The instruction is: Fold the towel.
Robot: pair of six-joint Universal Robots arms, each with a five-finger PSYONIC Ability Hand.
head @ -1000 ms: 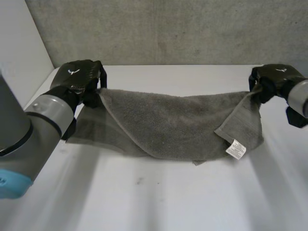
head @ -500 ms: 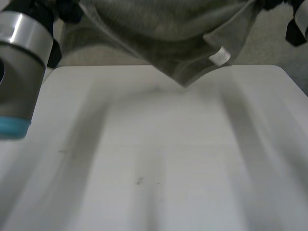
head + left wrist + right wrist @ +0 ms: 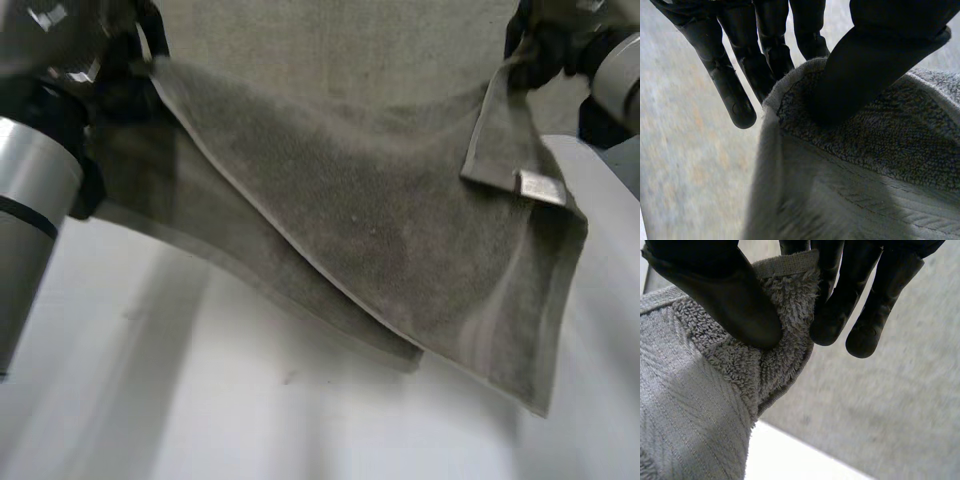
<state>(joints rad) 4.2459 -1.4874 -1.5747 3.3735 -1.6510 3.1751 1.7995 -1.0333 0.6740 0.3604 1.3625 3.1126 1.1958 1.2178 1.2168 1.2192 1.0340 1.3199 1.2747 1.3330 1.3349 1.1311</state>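
Note:
A grey towel [image 3: 380, 220] hangs in the air above the white table [image 3: 200, 400], stretched between my two hands. My left hand [image 3: 110, 70] pinches one upper corner of the towel [image 3: 880, 150] between thumb [image 3: 865, 75] and fingers. My right hand [image 3: 545, 45] pinches the other upper corner [image 3: 765, 355] the same way, thumb [image 3: 730, 305] pressed on the terry. The towel sags in the middle and its lower edge trails low on the right side. A small label [image 3: 540, 187] shows on a turned-over flap below my right hand.
A grey wall [image 3: 330, 40] stands behind the table. The bare tabletop lies in front of and below the hanging towel.
Both hands have lifted the towel higher above the table than it was a second ago. It has swung toward the camera and now hangs lower and closer than half a second ago.

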